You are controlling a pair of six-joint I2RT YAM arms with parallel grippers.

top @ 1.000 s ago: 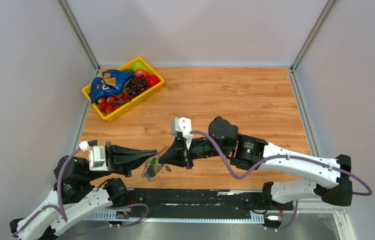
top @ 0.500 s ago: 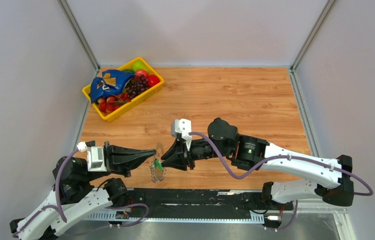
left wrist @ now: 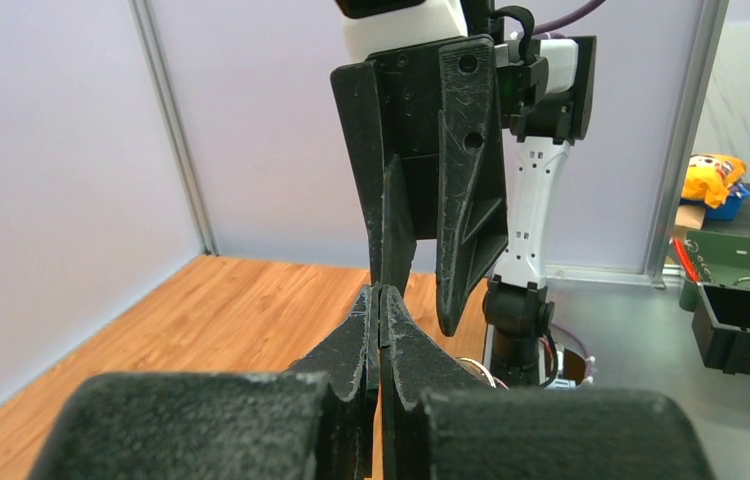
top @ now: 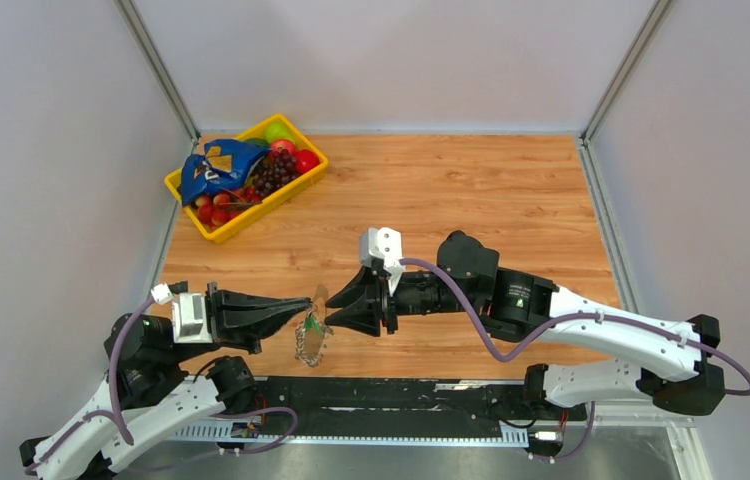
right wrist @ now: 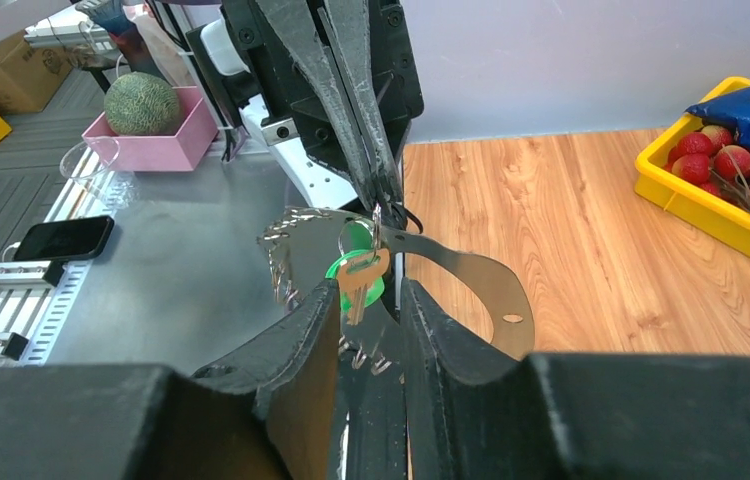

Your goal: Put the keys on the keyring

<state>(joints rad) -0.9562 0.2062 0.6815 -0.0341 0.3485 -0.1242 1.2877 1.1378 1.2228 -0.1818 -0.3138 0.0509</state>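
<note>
The keyring (top: 309, 342) hangs from my left gripper (top: 309, 302), which is shut on its top. In the right wrist view the keyring (right wrist: 471, 275) is a grey band loop with a beaded chain, pinched by the left gripper (right wrist: 381, 205). On the ring hang the keys (right wrist: 359, 275): a green-headed one and a brass one. My right gripper (right wrist: 371, 288) is open, its fingertips just short of the brass key. From above, the right gripper (top: 327, 310) sits just right of the keyring. In the left wrist view my left gripper (left wrist: 379, 290) is shut.
A yellow basket (top: 251, 215) with fruit and a blue bag stands at the back left. A black rail (top: 381, 395) runs along the table's near edge. Off the table the right wrist view shows a pink box with a melon (right wrist: 141, 105) and a phone (right wrist: 56, 237).
My right gripper has opened, let go and drawn back to the right. The keyring has swung down and now hangs straight from the left gripper.
</note>
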